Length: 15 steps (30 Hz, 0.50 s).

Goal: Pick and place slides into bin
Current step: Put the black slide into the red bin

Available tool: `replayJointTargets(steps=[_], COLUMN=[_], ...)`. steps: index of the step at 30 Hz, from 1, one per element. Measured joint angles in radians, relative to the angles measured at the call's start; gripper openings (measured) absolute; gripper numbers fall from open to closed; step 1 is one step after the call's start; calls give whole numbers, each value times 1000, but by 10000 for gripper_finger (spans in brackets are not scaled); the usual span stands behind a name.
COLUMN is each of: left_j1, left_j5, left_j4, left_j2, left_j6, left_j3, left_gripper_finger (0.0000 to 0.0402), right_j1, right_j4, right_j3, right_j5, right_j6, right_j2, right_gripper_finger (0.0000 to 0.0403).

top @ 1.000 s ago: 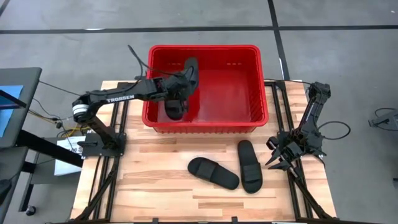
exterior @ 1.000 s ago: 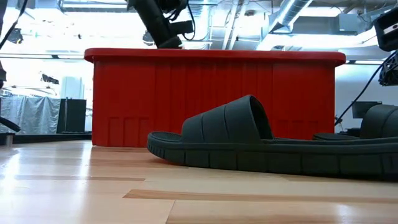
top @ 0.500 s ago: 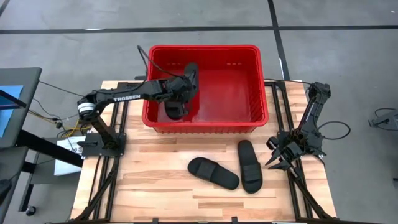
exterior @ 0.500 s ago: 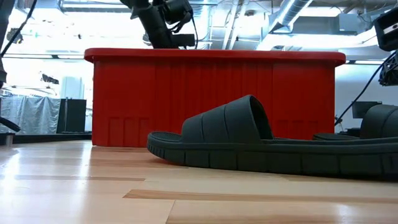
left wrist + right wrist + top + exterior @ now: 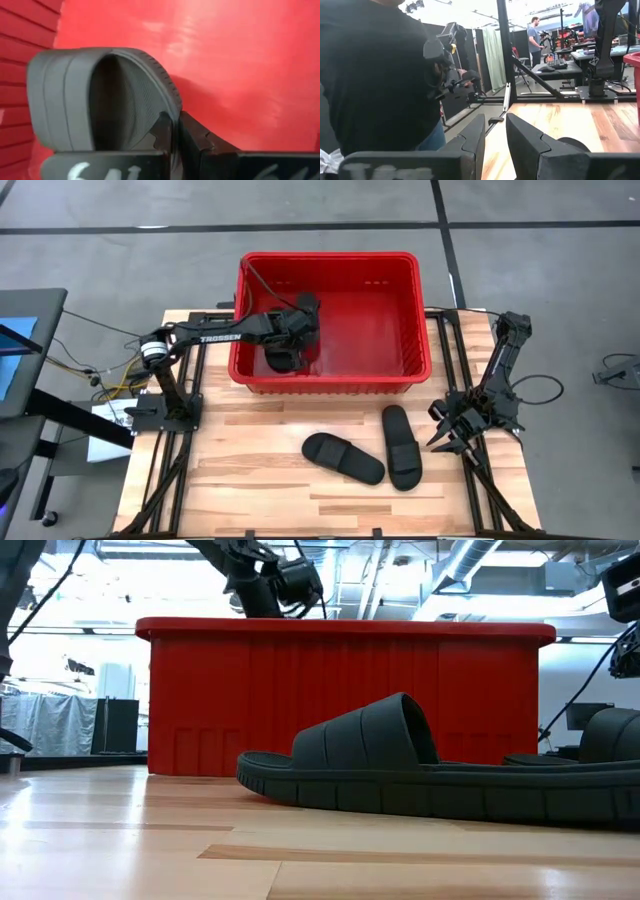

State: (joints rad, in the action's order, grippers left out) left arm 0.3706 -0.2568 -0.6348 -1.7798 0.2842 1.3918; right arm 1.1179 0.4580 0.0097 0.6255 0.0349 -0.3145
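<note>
The red bin point(image 5: 400, 260) stands at the table's far middle and fills the middle of the low view point(image 5: 340, 700). My left gripper point(image 5: 298, 330) reaches down inside its left part and is shut on a black slide point(image 5: 284, 358), whose wide strap shows in the left wrist view point(image 5: 65, 100). Two more black slides point(image 5: 343, 458) point(image 5: 400, 445) lie sole-down on the table in front of the bin. My right gripper point(image 5: 450, 438) waits open at the table's right edge, touching nothing. My left gripper point(image 5: 175, 135) pinches the slide's edge point(image 5: 167, 100) between its two fingers. The fingers come from the table's left, slanting down into the bin. The slide sits low over the bin's floor; whether it touches the floor I cannot tell.
The bin's right half point(image 5: 370, 330) shows bare red floor. The two slides on the table also show in the low view point(image 5: 400, 765) point(image 5: 600, 750). A person in dark clothes point(image 5: 375, 75) shows close up in the right wrist view. Bare wood lies at the near left point(image 5: 220, 480).
My left gripper has gone down deeper into the bin, still shut on the slide. The slide has sunk with it, its raised end now lower against the bin's far wall.
</note>
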Motion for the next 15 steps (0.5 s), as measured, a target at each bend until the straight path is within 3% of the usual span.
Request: replayJointTargets(steps=[15], left_j1=[-2], left_j5=[22], left_j4=[-21], left_j2=[-54], left_j6=[-27], left_j3=[0], left_gripper_finger=[0], right_j1=[0], right_j4=[-18], right_j3=[0], right_j5=[0], right_j6=[0], right_j2=[0], right_gripper_finger=[70])
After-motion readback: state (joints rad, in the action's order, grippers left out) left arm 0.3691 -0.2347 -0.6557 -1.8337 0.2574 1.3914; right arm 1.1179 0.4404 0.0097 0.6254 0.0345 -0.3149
